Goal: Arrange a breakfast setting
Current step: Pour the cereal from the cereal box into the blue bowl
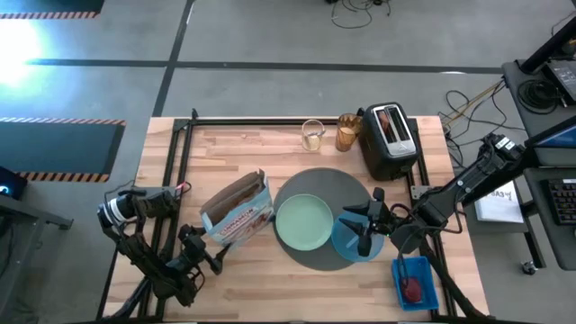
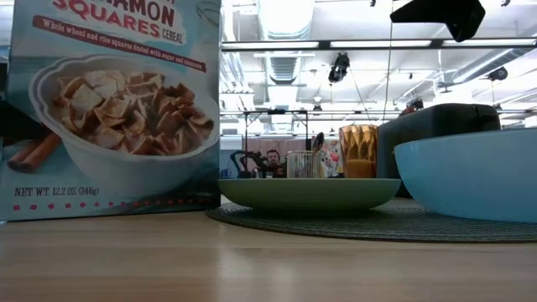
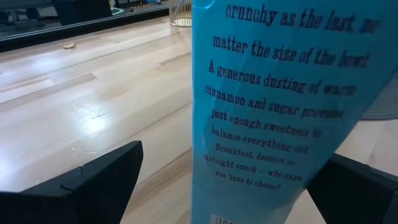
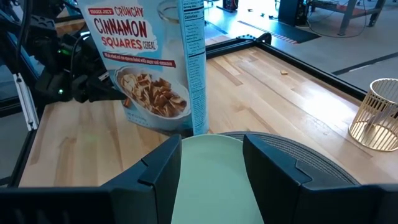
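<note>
A blue cereal box (image 1: 238,211) stands upright on its bottom left of the round dark-grey mat (image 1: 346,184). The pale green plate (image 1: 301,222) and the blue bowl (image 1: 346,243) rest on the mat. My left gripper (image 1: 209,261) is open at the box's near end, one finger (image 3: 93,183) on each side of its narrow face (image 3: 267,106), and I see no touch. My right gripper (image 1: 364,227) hangs open above the bowl, nothing between its fingers (image 4: 161,171). The amber glass (image 1: 348,132) stands at the far edge.
A black toaster (image 1: 389,142) with something brown in its slot stands at the far right beside the amber glass. A blue tray with a red food piece (image 1: 412,288) sits at the near right corner. Bare wood lies far left of the box.
</note>
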Motion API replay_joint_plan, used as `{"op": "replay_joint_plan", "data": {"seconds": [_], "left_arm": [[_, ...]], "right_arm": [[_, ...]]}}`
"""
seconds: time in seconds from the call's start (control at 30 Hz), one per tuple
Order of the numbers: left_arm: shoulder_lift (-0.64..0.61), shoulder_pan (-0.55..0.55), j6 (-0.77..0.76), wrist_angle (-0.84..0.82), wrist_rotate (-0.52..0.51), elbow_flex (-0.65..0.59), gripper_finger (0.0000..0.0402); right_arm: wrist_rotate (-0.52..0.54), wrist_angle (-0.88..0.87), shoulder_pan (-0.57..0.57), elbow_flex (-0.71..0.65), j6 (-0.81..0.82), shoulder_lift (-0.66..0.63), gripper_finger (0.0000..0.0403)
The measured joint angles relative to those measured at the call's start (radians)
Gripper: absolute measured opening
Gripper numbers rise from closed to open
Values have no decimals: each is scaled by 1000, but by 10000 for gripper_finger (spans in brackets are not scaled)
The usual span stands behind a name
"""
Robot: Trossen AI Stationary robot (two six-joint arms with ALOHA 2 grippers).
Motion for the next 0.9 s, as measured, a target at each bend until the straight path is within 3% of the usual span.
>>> {"op": "replay_joint_plan", "data": {"seconds": [0.6, 0.9], "left_arm": [[0, 4, 1, 1, -31, 9, 395], [31, 31, 1, 7, -34, 6, 340]], "right_arm": [[0, 0, 0, 0, 0, 0, 164], [0, 0, 0, 0, 0, 0, 164]]}}
